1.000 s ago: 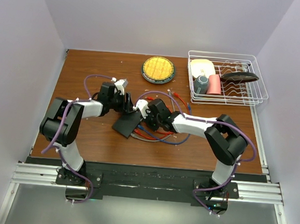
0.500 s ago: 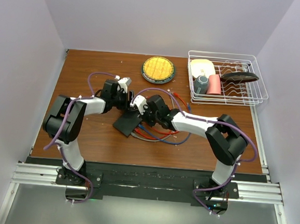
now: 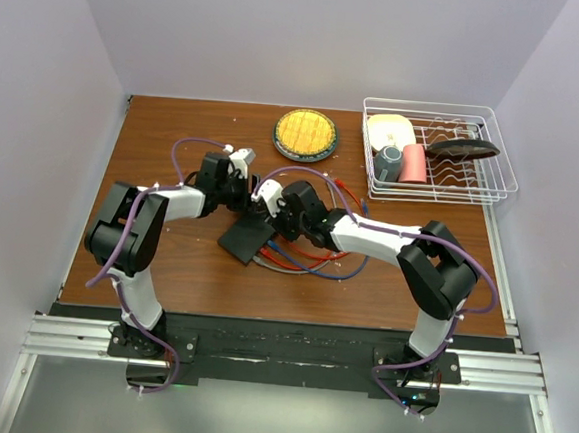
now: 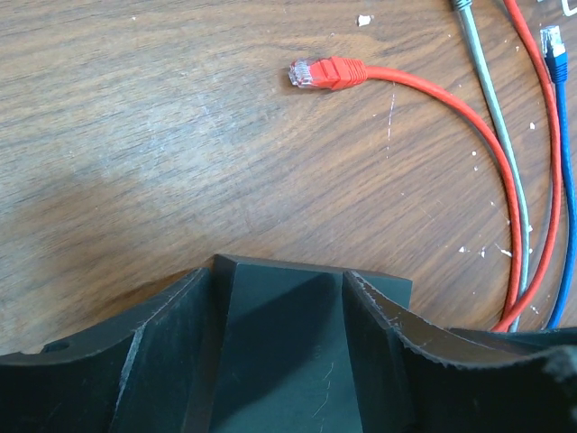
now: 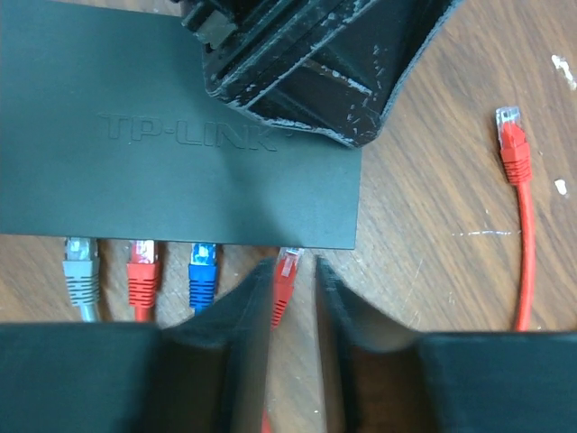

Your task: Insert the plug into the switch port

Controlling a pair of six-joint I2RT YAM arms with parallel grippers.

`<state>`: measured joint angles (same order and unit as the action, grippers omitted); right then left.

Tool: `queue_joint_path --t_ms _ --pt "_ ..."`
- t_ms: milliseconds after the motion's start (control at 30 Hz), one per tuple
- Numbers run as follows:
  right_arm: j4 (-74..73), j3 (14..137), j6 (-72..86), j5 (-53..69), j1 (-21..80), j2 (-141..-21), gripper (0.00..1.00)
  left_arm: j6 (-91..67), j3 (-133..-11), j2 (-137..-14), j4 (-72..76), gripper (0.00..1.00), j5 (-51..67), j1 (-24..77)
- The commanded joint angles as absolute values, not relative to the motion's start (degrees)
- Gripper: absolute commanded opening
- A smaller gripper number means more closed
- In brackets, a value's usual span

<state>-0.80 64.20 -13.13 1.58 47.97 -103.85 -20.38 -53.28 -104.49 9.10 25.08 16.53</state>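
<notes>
Dark switch (image 5: 135, 180) embossed TP-LINK, red plug (image 5: 287, 269) — perhaps seated — at its edge

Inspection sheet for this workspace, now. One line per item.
Surface: wooden table, scuffed, white flecks.
Job's things: switch lies flat; red plug at its fourth port, seating unclear.
Clutter: yellow dish; wire rack holding dishes.
Grippers: left gripper open, fingers over the switch; right gripper fingers slightly apart above the red plug.
Cables: grey cable, red cable, blue cable plugged in; loose red plug on the table.
Surroundings: plain pale walls; nothing else seen.
</notes>
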Motion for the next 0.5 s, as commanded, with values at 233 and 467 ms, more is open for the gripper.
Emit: queue_joint_path --t_ms 233,467 --pt "-2.2 62.23 -9.67 1.84 47.9 -101.25 0.38 -19.6 -54.76 -105.82 6.59 0.66 23.99 16.96" --pt "-2.28 60.29 -8.44 2.72 47.81 -101.25 0.31 -19.78 -54.67 -106.26 6.68 0.66 24.0 16.87"
